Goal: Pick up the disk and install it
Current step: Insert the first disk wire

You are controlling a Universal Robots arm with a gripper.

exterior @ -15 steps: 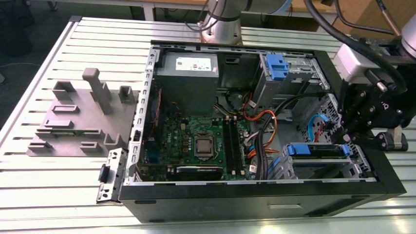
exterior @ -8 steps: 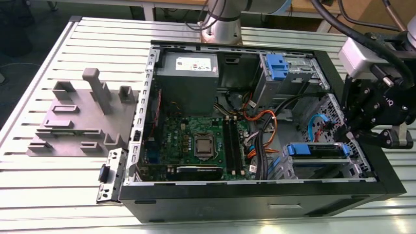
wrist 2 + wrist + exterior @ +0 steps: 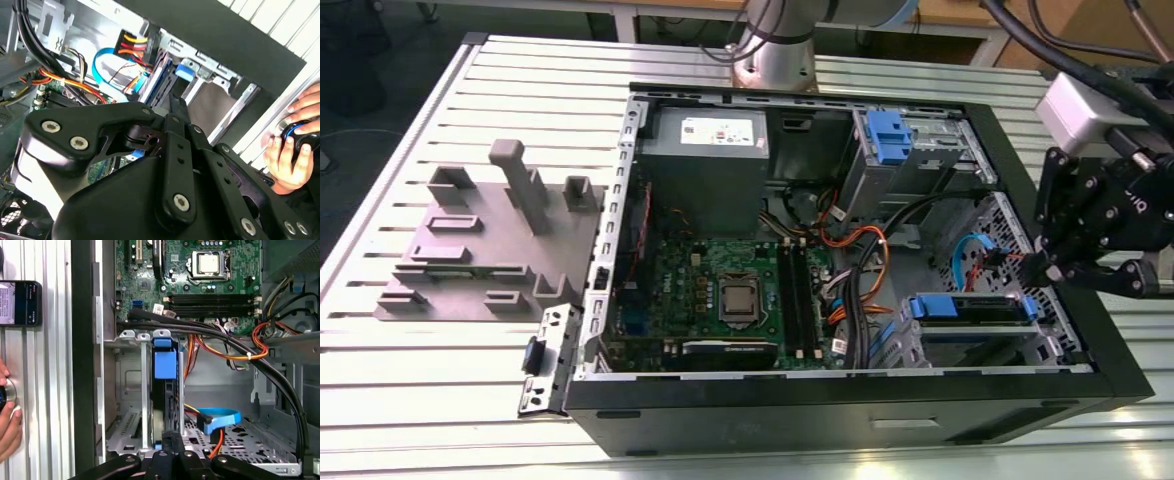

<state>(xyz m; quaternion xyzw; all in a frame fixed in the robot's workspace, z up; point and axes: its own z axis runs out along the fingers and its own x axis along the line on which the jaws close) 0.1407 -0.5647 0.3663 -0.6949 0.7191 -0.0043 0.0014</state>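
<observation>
Disk (image 3: 970, 307) sits in its slot in the PC case (image 3: 854, 420), lower right of exterior view. Gripper (image 3: 172, 437) closed, empty, right by disk's end. Looks nearly done, maybe needs pushing in.

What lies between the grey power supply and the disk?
Black and orange cables run between the power supply and the disk, seen in the exterior view.

Black pincer (image 3: 1094, 278) linkage, silver screws (image 3: 79, 143); grey wrist block (image 3: 1083, 112); black cables (image 3: 1067, 45); silver arm column (image 3: 774, 55).
</observation>
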